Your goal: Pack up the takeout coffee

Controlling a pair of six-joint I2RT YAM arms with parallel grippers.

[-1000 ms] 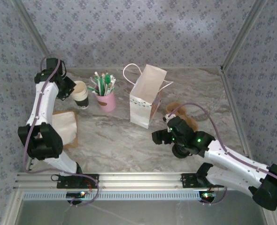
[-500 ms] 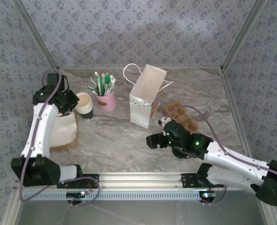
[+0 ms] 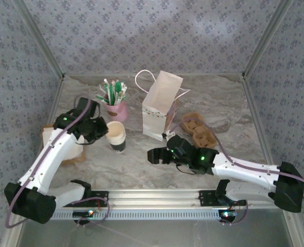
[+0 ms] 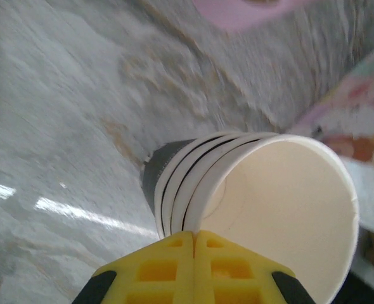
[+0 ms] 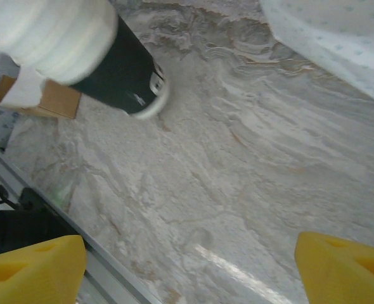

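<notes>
Left arm swung in from the back-left corner, left fingers [image 4: 193,253] pinched shut on the rim of a nested lidless cup stack [image 3: 115,135] | right fingers [image 3: 152,154] spread wide, empty, bare surface [image 5: 238,177] below | white bag [image 3: 159,105] upright, open-topped, print unreadable | takeout coffee: I can't tell where.

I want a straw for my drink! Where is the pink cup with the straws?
In the top view the pink cup stands toward the back left, just left of the white paper bag and behind the stack of paper cups.
</notes>
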